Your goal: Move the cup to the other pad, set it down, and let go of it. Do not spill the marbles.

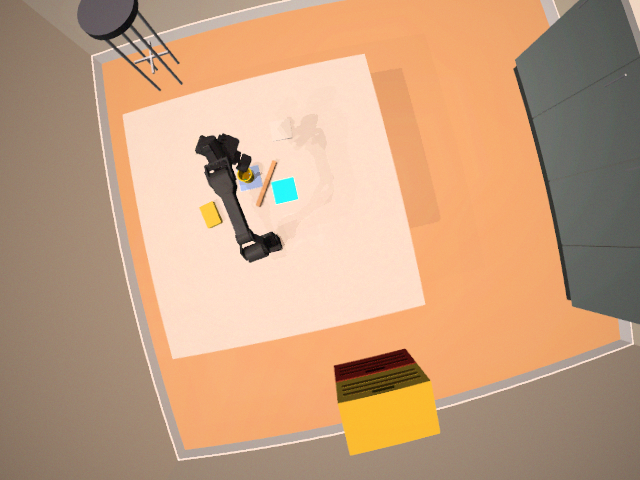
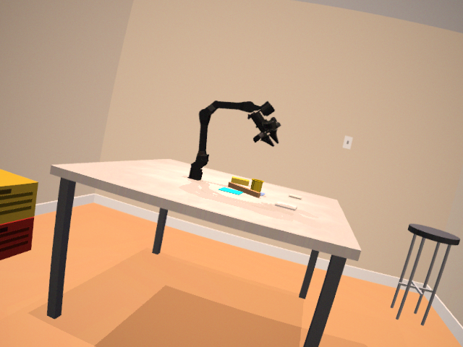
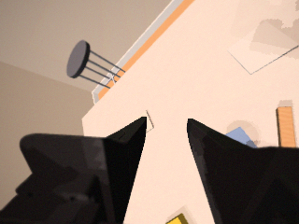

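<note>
Our pincer [image 1: 219, 144] [image 2: 277, 144] [image 3: 166, 121] hangs parted and unladen above the counter [image 1: 330, 248] [image 2: 130, 179] [image 3: 187, 75].
Below it, clear of its tips, our yellow cup [image 1: 245, 175] [image 2: 257, 185] stands upright on the blue pad [image 1: 251, 186] [image 2: 262, 194] [image 3: 240, 135].

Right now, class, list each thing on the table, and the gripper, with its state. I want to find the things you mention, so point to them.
Gripper [image 1: 221, 139] [image 2: 277, 144] [image 3: 166, 121]: partly open, raised, nothing between its fingers.
Cup [image 1: 245, 175] [image 2: 257, 185]: upright, on the blue pad.
Cyan pad [image 1: 284, 190] [image 2: 230, 191]: flat, bare.
Wooden bar [image 1: 266, 183] [image 2: 244, 189] [image 3: 286, 127]: lying between the pads.
Yellow block [image 1: 210, 214] [image 2: 239, 181] [image 3: 177, 220]: lying flat.
</note>
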Available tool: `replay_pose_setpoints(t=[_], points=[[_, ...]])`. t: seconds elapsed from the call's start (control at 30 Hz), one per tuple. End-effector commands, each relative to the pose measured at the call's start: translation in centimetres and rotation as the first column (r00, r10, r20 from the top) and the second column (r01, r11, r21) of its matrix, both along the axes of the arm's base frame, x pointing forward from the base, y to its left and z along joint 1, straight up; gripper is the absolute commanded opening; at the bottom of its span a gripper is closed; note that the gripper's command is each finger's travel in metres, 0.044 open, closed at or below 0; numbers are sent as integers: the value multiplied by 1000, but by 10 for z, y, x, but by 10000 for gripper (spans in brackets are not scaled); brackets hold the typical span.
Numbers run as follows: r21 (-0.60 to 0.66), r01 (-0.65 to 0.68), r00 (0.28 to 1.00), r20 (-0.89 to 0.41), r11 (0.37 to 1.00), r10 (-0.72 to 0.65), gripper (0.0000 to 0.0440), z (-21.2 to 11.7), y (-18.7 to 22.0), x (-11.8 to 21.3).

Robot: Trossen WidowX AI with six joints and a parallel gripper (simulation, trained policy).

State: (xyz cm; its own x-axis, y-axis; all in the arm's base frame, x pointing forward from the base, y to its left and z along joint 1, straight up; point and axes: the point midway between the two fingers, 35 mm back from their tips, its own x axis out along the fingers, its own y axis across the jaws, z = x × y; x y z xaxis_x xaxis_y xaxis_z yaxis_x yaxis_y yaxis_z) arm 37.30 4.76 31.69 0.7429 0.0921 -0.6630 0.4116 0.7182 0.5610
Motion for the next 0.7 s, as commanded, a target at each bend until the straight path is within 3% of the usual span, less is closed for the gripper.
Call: replay_pose_setpoints(t=[0.0,0.67], points=[[30,22,999,-49,999,-20,170,-5,2,0],[47,149,926,-357,988,-122,141,-52,4,-6]])
